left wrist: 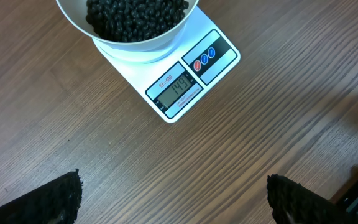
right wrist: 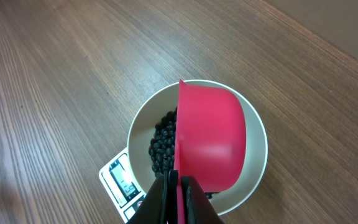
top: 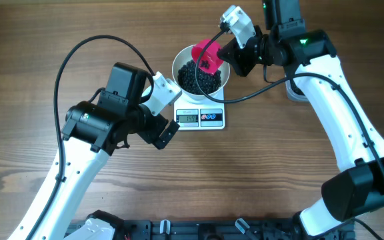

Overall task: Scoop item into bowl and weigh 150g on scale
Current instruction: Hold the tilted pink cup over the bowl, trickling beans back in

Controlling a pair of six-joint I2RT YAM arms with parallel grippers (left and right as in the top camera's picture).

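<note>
- Two arms work over a wood-grain table (top: 279, 167) with long, fine streaks.
- Tiny round black beads (left wrist: 135, 15), glossy and loose, lie heaped in the bowl (top: 177, 67), a smooth white round vessel with a thin rim.
- The bowl sits on the scale (left wrist: 185, 81), a flat white rectangle with rounded corners. It covers the platform, and only the front strip with the grey display and three round buttons shows. The display reads 149.
- A pink scoop (right wrist: 210, 134) of smooth plastic hangs tipped on its side above the beads, inside the bowl's rim, with its flat mouth edge seen end-on.
- The right gripper (right wrist: 178, 186) has its dark fingers pinched together on the scoop's thin handle.
- The left gripper (left wrist: 173, 208) has its jaws spread wide and holds nothing. Its rough black pads (left wrist: 55, 199) sit at the lower corners of the wrist view, apart from the scale.
- Bare wood lies open in front of the scale and to both sides of it.
</note>
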